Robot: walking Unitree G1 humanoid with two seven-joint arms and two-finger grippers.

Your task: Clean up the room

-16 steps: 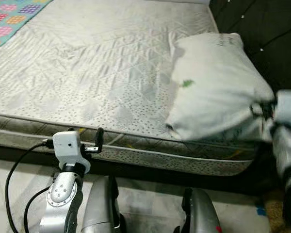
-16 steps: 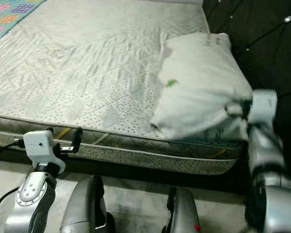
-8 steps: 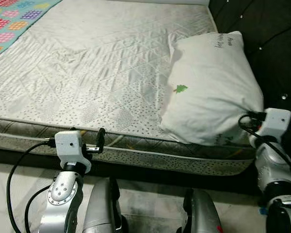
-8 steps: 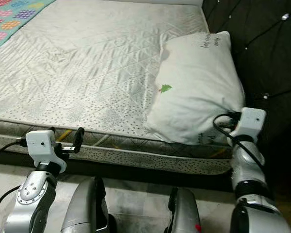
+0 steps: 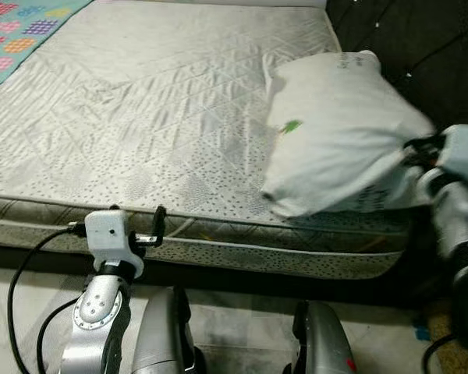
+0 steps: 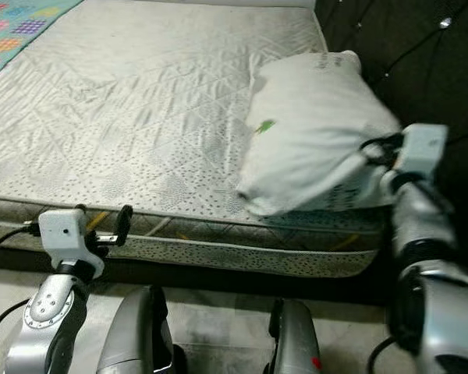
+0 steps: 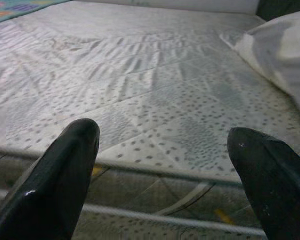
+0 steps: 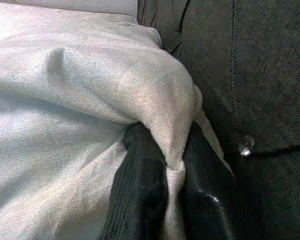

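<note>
White pillow [image 5: 339, 132] sits at the mattress [image 5: 140, 117] corner nearest the dark tufted headboard [image 5: 421, 39], near edge lifted off the bed; right gripper [image 8: 172, 200] has its fingers pinched tight on a bunched corner of the pillow fabric, just beside the headboard; small green mark shows on the case. Left gripper [image 7: 162, 160] hangs low by the mattress side w/ fingers spread apart, holding nothing; quilted top lies ahead of it; patterned blanket [image 5: 19, 19] at the far left corner.

Judgement: robot's mid-placement, setting the pillow square at the head end. Risks: grip is on thin cloth only, so a quick tug could slip it out or twist the case; pillow hangs partly over the bed edge, so letting go now could tip it to the floor; arm's close to the headboard, may snag a stud [image 8: 246, 148].
</note>
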